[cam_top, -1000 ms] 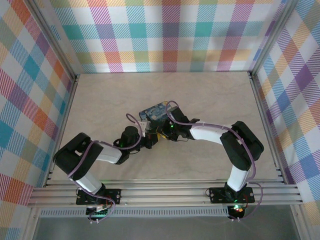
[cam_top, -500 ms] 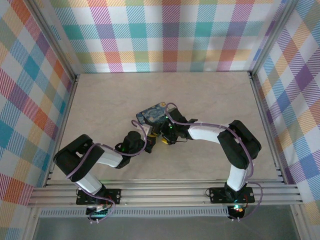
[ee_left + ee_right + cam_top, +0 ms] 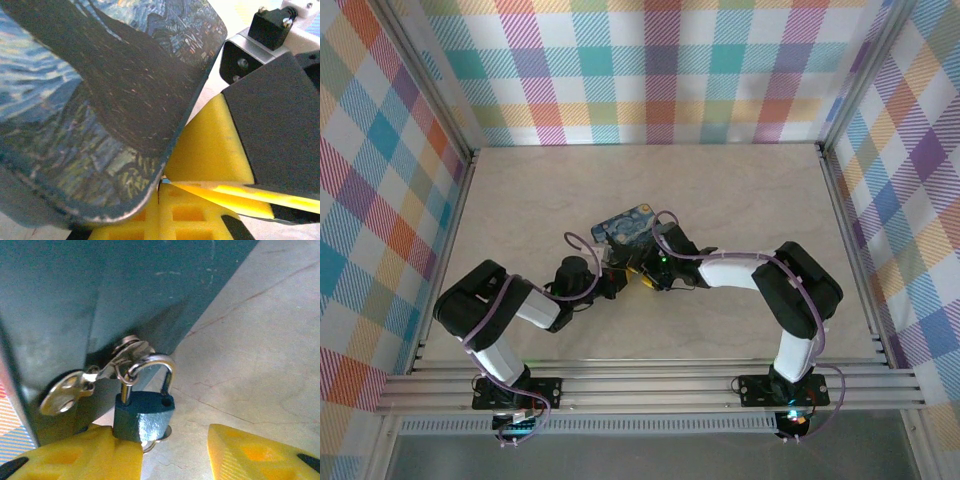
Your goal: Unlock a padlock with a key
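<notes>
Painted tin (image 3: 100, 95) looms over closed left claw (image 3: 159, 212).

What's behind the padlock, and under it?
Behind the padlock: the dark tin and the silvery hasp its shackle passes through, a metal latch plate alongside. Underneath, a silvery bit peeks out; the keyhole is hidden.

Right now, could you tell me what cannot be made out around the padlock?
Right wrist view: the underside of the padlock, keyhole included, is partly behind a yellow finger.
Top view: padlock too small, under the wrists.
Left wrist view: the tin overhangs the left gripper, hiding whether it holds anything.
</notes>
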Controlling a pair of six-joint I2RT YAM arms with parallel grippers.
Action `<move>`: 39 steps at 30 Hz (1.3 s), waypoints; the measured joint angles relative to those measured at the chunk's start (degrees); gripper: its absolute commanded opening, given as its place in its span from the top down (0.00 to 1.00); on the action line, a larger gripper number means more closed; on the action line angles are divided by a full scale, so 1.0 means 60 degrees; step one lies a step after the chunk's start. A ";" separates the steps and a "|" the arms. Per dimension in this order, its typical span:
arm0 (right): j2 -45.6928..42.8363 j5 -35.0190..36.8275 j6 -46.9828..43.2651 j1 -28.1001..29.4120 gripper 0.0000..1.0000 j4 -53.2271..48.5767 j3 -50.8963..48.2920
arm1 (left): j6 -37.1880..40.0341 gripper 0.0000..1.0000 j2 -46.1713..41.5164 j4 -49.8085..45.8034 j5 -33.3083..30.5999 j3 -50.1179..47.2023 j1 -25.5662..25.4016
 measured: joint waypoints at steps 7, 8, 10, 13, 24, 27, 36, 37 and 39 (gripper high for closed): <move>0.0000 0.0284 0.0004 -0.0015 0.48 0.0867 -0.0266 | -0.0699 1.00 0.0000 0.0178 0.0954 0.0000 0.0488; 0.0000 0.0324 0.0000 -0.0015 0.47 0.0918 -0.0266 | -0.0761 1.00 0.0000 0.0189 0.1027 0.0004 0.0528; 0.0004 0.0404 -0.0004 -0.0025 0.47 0.0929 -0.0270 | -0.0834 1.00 0.0000 0.0189 0.1107 0.0007 0.0561; 0.0007 0.0444 0.0000 -0.0025 0.47 0.0940 -0.0277 | -0.0933 1.00 0.0000 0.0189 0.1177 0.0011 0.0565; 0.0153 0.0423 0.0015 -0.0080 0.66 0.1282 -0.0237 | -0.1300 1.00 0.0273 0.0382 0.1421 0.0142 0.0601; 0.0186 0.0423 0.0047 -0.0084 0.76 0.1326 -0.0219 | -0.1504 1.00 0.0430 0.0503 0.1497 0.0157 0.0601; 0.0197 0.0423 0.0044 -0.0106 0.97 0.1271 -0.0219 | -0.1767 1.00 0.0579 0.0667 0.1577 0.0160 0.0601; 0.0197 0.0419 0.0044 -0.0106 1.00 0.1253 -0.0215 | -0.1705 1.00 0.0561 0.0608 0.1574 0.0164 0.0597; 0.0189 0.0397 0.0044 -0.0106 1.00 0.1133 -0.0157 | -0.1446 1.00 0.0401 0.0342 0.1526 0.0178 0.0550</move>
